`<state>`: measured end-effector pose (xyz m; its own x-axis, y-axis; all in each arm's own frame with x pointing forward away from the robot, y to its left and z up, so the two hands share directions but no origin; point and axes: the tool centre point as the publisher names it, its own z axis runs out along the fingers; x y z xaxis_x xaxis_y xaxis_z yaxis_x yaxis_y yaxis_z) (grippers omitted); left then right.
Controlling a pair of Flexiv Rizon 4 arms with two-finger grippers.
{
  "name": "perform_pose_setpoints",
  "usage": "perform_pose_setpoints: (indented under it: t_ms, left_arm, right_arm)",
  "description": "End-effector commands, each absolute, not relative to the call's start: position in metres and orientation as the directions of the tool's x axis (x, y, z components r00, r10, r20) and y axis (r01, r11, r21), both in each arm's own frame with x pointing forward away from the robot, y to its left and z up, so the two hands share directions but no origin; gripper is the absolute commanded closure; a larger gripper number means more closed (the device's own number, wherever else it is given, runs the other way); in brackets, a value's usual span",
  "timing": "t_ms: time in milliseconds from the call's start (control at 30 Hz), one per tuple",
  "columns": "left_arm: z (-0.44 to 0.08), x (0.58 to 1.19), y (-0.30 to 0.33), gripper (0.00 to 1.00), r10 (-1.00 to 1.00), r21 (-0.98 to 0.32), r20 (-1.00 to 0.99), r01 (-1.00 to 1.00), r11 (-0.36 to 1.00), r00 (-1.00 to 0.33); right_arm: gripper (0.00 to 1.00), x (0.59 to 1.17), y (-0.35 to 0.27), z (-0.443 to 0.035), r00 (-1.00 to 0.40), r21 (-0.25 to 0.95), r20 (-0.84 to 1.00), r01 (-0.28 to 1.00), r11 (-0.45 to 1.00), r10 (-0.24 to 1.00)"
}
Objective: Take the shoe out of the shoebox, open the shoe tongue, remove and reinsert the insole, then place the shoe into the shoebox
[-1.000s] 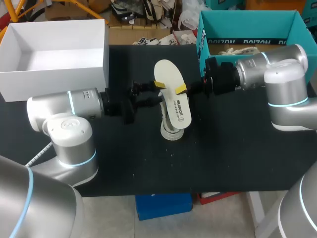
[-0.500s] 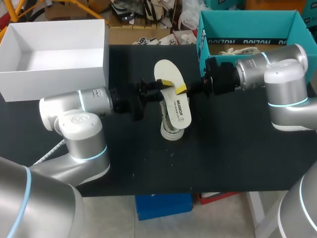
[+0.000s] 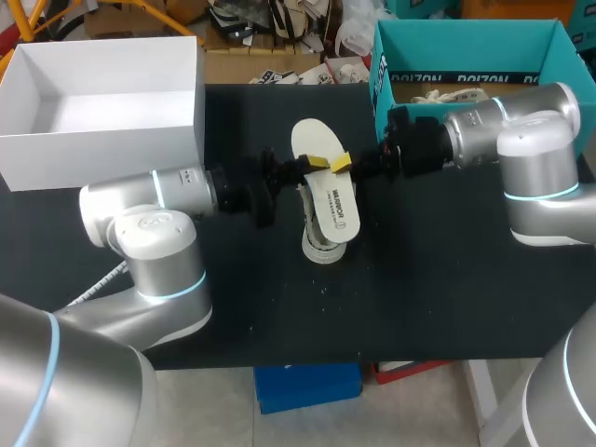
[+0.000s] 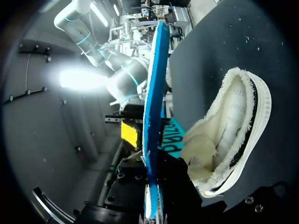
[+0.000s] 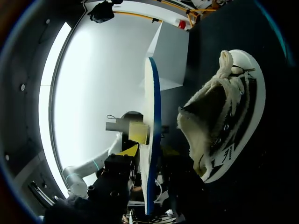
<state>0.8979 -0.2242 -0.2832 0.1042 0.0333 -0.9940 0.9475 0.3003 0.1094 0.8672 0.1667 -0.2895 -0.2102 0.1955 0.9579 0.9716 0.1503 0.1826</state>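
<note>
The white insole (image 3: 328,182) with a blue underside hangs tilted in the air over the white shoe (image 3: 321,244), which lies on the black table. My left gripper (image 3: 315,164) comes in from the left and is shut on the insole's (image 4: 156,84) near edge; the shoe (image 4: 233,135) lies beside it with its mouth wide. My right gripper (image 3: 343,166) is at the insole's opposite edge. In the right wrist view the insole (image 5: 152,102) runs between its open fingers, and one yellow fingertip (image 5: 128,150) stands just off it. The shoe (image 5: 224,116) lies beside it.
A teal shoebox (image 3: 438,79) stands at the back right, behind my right arm. At the back left stands a large white box (image 3: 93,154), open at the top. Bare black table lies in front of the shoe.
My left arm slid right to the insole and its fingers shut on the edge. My right gripper stayed in place and its fingers loosened. The insole barely moved.
</note>
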Motion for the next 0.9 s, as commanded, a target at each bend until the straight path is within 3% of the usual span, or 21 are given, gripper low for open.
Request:
perform_pose_setpoints:
  t_ms: [33, 567, 900]
  left_arm:
    - [-0.280, 0.888, -0.219, 1.00, 0.069, 0.114, -0.993, 0.945, 0.308, 0.097]
    - [-0.270, 0.816, -0.175, 1.00, 0.318, 0.051, -0.948, 0.983, 0.178, -0.008]
    - [-0.288, 0.776, -0.150, 1.00, 0.475, 0.001, -0.876, 0.985, 0.173, -0.082]
  right_arm:
    - [0.00, 0.861, 0.159, -0.281, -0.206, 0.194, 0.944, 0.978, 0.072, 0.257]
    - [0.00, 0.836, 0.096, -0.233, -0.101, 0.255, 0.878, 0.925, -0.280, 0.468]
    - [0.00, 0.796, 0.051, -0.203, -0.012, 0.317, 0.802, 0.856, -0.409, 0.597]
